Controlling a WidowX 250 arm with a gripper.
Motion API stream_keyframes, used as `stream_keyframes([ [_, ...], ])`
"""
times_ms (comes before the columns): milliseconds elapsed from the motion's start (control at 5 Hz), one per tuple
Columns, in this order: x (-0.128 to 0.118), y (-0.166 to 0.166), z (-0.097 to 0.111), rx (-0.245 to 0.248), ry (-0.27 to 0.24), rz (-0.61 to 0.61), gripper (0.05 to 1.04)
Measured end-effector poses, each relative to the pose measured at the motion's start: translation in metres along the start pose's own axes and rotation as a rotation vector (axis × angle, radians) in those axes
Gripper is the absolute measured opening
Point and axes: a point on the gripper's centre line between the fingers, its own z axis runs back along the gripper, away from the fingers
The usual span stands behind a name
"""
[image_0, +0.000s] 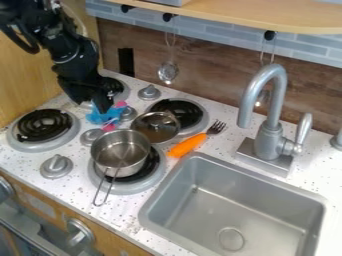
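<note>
The black gripper (102, 104) hangs down from the upper left over the stove's back part, its tip right at a blue toy (100, 118) with pink parts. Whether it grips the toy or only stands over it, I cannot tell. The toy is among the stove knobs, left of a loose metal lid (155, 127). In front of that lid, a steel saucepan (121, 151) stands on the front right burner, its wire handle pointing toward the counter's front edge. A fork with an orange handle (188, 145) lies between the burners and the sink.
A grey sink (234, 210) is set into the counter at the lower right, with a tall faucet (270, 115) behind it. Black coil burners (44, 125) and grey knobs (57, 166) surround the pan and the lid. Utensils such as a ladle (167, 72) hang on the back wall.
</note>
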Motion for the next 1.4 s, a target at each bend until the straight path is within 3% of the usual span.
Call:
stream_keyframes([
  [200,0.016,-0.008,-0.021,0.004,0.035,0.002,1.010],
  [400,0.026,-0.024,-0.038,-0.034,0.056,-0.028,1.010],
  [600,0.034,-0.039,-0.049,-0.092,0.037,-0.055,1.010],
  [800,0.043,-0.050,-0.060,-0.114,0.031,-0.072,1.010],
  [1400,0.062,-0.084,-0.099,-0.135,0.048,-0.149,1.010],
])
